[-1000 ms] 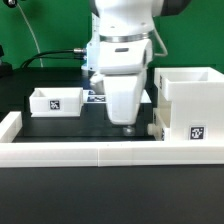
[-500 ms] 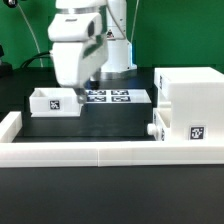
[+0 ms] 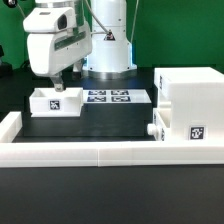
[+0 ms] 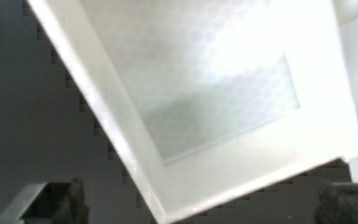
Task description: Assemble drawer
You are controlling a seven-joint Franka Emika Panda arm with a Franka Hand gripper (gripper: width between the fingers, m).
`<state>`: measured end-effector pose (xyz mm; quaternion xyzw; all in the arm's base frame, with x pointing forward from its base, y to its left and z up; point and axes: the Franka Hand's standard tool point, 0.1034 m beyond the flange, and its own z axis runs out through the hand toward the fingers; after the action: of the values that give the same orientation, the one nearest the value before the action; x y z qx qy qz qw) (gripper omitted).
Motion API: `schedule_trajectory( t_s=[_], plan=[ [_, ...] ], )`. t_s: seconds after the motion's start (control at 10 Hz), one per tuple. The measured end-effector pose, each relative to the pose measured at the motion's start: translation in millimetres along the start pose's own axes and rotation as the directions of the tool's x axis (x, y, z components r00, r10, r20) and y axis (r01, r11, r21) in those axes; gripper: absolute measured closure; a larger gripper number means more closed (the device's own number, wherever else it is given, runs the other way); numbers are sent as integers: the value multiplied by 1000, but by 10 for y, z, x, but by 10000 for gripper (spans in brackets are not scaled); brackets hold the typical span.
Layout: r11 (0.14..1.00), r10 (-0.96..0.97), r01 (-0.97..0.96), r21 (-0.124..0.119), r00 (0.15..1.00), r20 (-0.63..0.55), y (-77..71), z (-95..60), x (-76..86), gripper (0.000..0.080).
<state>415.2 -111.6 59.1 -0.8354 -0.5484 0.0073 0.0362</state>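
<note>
The drawer (image 3: pixel 55 101), a small white open-topped tray with a code tag on its front, sits on the black mat at the exterior view's left. My gripper (image 3: pixel 57 87) hangs just above the drawer's open top. In the wrist view the drawer (image 4: pixel 211 90) fills most of the picture, lying at a slant. The two dark fingertips (image 4: pixel 51 200) stand wide apart on either side of its corner. The gripper (image 4: pixel 202 205) is open and holds nothing. The larger white housing (image 3: pixel 190 105) with its own tag stands at the exterior view's right.
The marker board (image 3: pixel 115 97) lies flat behind the middle of the mat. White border rails run along the front (image 3: pixel 100 152) and the left (image 3: pixel 10 125). A small white piece (image 3: pixel 155 128) juts from the housing's left side.
The arm has swung from beside the housing to the exterior view's left and now stands over the drawer. The drawer and housing have not moved.
</note>
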Motion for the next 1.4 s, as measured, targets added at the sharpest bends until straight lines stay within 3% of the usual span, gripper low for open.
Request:
schedule_trajectory(
  t_s=[0.3, 0.4, 0.6, 0.7, 0.8, 0.9, 1.0, 1.2, 1.4],
  plan=[
    [977, 213, -213, 0, 977, -3, 2, 3, -8, 151],
    [928, 372, -372, -30, 928, -23, 59, -1, -58, 151],
    [790, 605, -609, -68, 793, -69, 73, 22, -26, 151],
    [723, 678, -685, -92, 728, -100, -90, 171, -97, 151],
    [609, 786, -791, -60, 612, -89, -164, 209, -75, 151],
    [541, 828, -838, -67, 545, -133, -48, 179, -109, 151],
    [497, 856, -866, -55, 499, -132, -81, 200, -101, 151],
    [418, 897, -908, -40, 419, -138, -79, 198, -91, 151],
    [419, 897, -907, -39, 420, -136, -92, 215, -73, 151]
  ],
)
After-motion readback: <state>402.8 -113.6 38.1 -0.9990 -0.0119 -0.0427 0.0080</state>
